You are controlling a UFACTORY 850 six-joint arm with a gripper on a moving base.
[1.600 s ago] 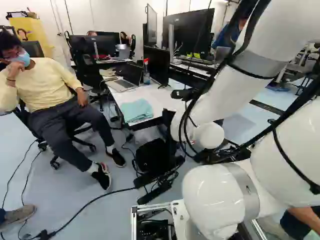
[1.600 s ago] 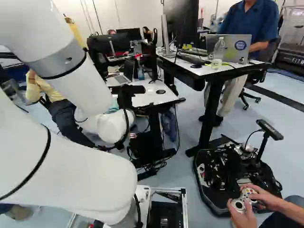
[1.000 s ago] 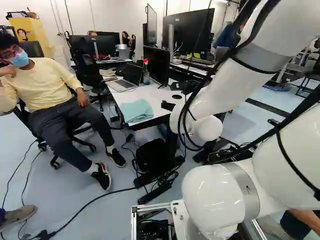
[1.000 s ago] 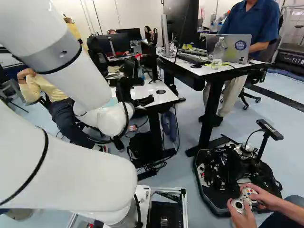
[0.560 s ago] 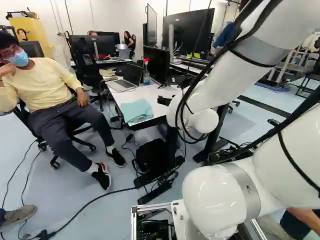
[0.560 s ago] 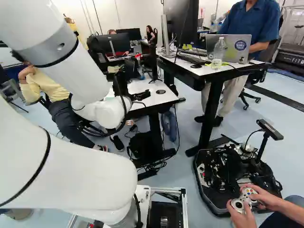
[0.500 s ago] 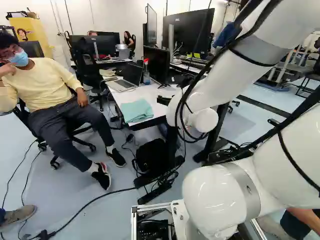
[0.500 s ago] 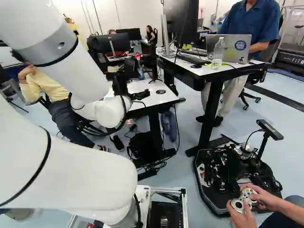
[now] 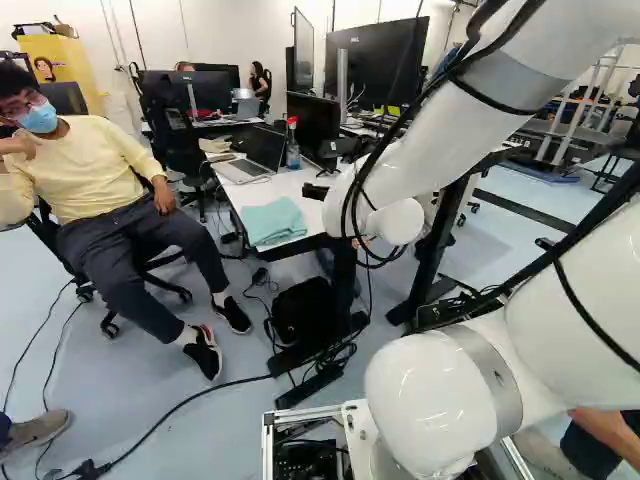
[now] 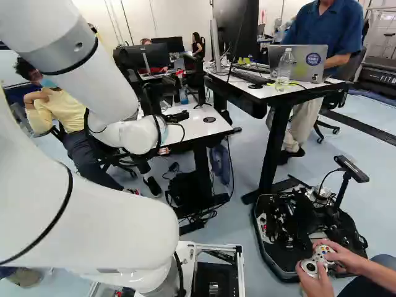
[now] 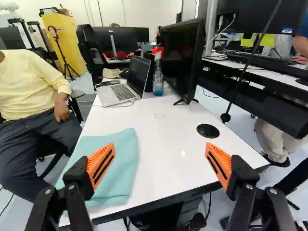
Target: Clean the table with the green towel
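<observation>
evidently the claw [image 10: 178,116] stood spread wide, its orange pads [image 11: 103,161] well apart, while the green towel [image 11: 124,161] lay folded at the near edge of the desk [image 11: 168,163], toward the seated person [image 9: 95,165]. farther back, a laptop [image 11: 115,94] sat open beside a spray bottle [image 11: 158,81].

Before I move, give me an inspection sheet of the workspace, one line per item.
Surface: white tabletop, faint ring mark near the middle, no spill seen
Job's things: green towel, folded, flat on the tabletop's near corner
Clutter: open laptop, spray bottle with red head, monitor, all toward the far end; black round disc by one side
Gripper: open, nothing held
Cables: thin one by the laptop; black floor cable running toward the base
Surroundings: seated person beside the towel's end; taller desk on the other side
</observation>
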